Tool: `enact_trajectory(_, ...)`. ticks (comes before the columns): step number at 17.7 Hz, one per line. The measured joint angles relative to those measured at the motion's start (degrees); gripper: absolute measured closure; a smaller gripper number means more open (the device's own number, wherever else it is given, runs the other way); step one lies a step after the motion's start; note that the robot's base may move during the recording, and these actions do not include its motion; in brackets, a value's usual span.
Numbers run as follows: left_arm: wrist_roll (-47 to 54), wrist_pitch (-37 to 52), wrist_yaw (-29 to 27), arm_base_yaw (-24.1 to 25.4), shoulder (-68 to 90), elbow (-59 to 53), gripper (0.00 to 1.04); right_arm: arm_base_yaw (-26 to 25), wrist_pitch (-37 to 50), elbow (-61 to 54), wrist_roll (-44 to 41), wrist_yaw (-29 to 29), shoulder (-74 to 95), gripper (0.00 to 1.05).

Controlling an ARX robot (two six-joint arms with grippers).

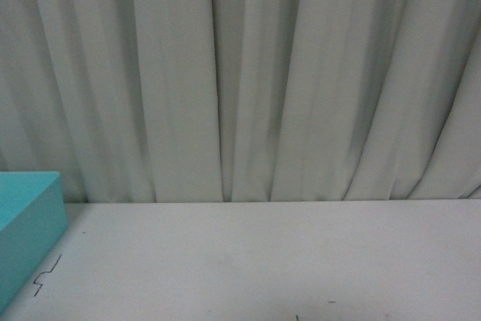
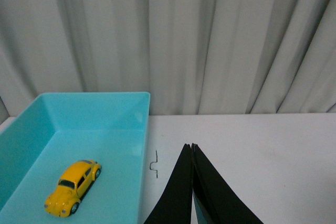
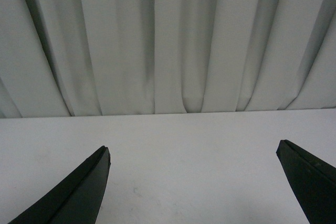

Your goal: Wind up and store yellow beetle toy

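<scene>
Yellow beetle toy, the small glossy rounded car with dark windows, does not show in the front view; only a corner of the turquoise plastic box (image 1: 26, 223) juts in at the lower left of that frame, on the white table (image 1: 263, 261) before the pale pleated curtain (image 1: 240, 73), with a thin dark squiggle mark (image 1: 46, 274) just beside the box, and neither arm appears. In the left wrist view the yellow beetle toy (image 2: 72, 187) lies on the floor of the turquoise box (image 2: 144, 150), in the lower left of the frame, its long axis slanting from lower left to upper right with what looks like the nose toward the lower left, though at this size I cannot be sure. The left gripper (image 2: 191, 148) sits at the lower middle of that frame, outside the box wall and to the right of the car, its black fingers pressed together to a single point and holding nothing. The toy seems already stored, so the task looks near its end. In the right wrist view the right gripper (image 3: 193, 153) has its dark fingers spread wide at the lower corners over bare table, gripping nothing; no box or car shows there, so the left arm is judged the nearer one.
</scene>
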Motion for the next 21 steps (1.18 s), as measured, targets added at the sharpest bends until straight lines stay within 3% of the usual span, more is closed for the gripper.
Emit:
enact_trajectory(5,0.0,0.17,0.0,0.0,0.02,0.02,1.03,0.0,-0.04,0.0,0.0,0.0,0.0,0.07)
enact_trajectory(6,-0.07,0.17,0.0,0.0,0.02,0.02,0.98,0.0,-0.04,0.0,0.0,0.0,0.0,0.07)
enact_trajectory(10,-0.07,0.17,0.0,0.0,0.02,0.02,0.5,0.0,-0.02,0.0,0.0,0.0,0.0,0.07)
enact_trajectory(14,-0.07,0.17,0.0,0.0,0.02,0.02,0.09,0.0,-0.04,0.0,0.0,0.0,0.0,0.07)
enact_trajectory(15,-0.04,0.17,0.0,0.0,0.02,0.02,0.05,0.0,-0.04,0.0,0.0,0.0,0.0,0.07)
enact_trajectory(21,-0.07,0.17,0.0,-0.04,0.02,0.02,0.07,0.0,-0.07,0.0,0.0,0.02,0.0,0.07)
